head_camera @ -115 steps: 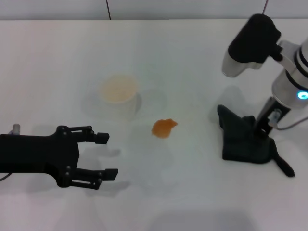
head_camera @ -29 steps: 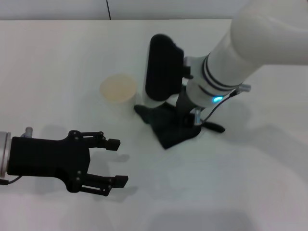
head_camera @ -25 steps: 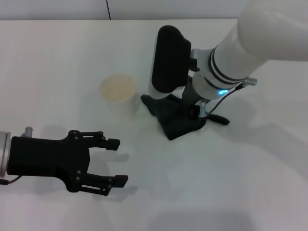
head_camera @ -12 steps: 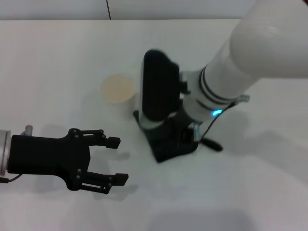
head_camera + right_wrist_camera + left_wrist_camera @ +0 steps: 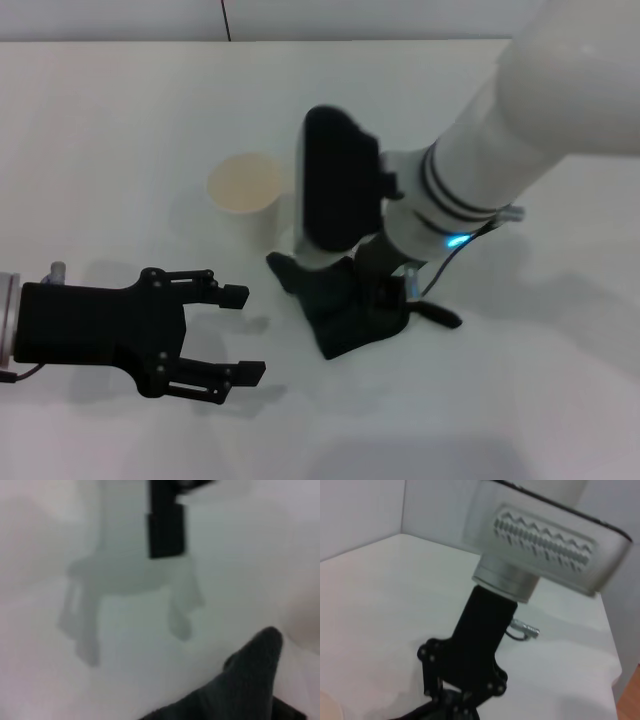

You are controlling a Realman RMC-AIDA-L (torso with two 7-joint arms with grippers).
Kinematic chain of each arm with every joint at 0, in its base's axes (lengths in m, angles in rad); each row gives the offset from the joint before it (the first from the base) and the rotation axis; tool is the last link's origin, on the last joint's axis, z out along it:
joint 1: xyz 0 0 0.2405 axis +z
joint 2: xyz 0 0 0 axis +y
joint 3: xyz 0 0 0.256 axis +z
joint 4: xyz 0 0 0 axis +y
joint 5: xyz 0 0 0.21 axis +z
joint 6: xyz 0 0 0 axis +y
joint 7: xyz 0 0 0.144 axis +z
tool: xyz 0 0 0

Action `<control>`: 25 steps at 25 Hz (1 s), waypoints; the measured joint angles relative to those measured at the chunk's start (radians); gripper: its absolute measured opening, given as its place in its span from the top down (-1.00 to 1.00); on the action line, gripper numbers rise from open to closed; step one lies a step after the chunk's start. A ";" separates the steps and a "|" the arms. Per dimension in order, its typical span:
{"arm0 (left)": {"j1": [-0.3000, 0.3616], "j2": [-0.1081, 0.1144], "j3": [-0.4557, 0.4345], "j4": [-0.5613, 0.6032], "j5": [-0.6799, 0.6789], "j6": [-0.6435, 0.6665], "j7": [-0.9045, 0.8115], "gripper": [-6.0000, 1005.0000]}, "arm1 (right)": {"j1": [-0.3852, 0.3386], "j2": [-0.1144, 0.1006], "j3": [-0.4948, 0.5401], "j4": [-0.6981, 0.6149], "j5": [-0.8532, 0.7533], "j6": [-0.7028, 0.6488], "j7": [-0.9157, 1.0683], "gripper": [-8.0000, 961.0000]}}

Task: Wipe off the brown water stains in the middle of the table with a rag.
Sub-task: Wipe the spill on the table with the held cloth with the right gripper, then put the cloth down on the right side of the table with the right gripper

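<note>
The dark grey rag (image 5: 340, 310) lies bunched on the white table (image 5: 110, 110) in the middle, its thin tail (image 5: 440, 316) pointing right. My right gripper (image 5: 384, 288) comes down from the upper right and is shut on the rag, pressing it onto the tabletop. The left wrist view shows that gripper (image 5: 462, 692) over the rag (image 5: 437, 711). A rag corner (image 5: 245, 680) shows in the right wrist view. The brown stain is not visible; the rag and arm cover that spot. My left gripper (image 5: 242, 333) is open and empty at the front left.
A white translucent cup (image 5: 246, 187) stands upright just behind and left of the rag, close to the right arm's wrist. The left gripper's finger (image 5: 166, 530) shows in the right wrist view.
The right gripper brought the rag from the right side onto the stain's place and has been sliding it back and forth, now toward the front. The stain no longer shows. The left arm barely moved.
</note>
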 joint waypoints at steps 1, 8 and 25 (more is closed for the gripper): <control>0.002 0.000 0.000 -0.001 0.000 -0.002 0.005 -0.73 | 0.000 0.000 0.000 0.000 0.000 0.000 0.000 0.84; 0.012 0.000 -0.003 -0.004 -0.008 -0.024 0.019 -0.73 | -0.126 -0.004 0.219 -0.109 -0.103 -0.149 -0.080 0.84; 0.034 0.000 -0.069 -0.017 -0.027 -0.025 0.040 -0.73 | -0.294 -0.012 0.605 -0.182 -0.157 -0.387 -0.334 0.84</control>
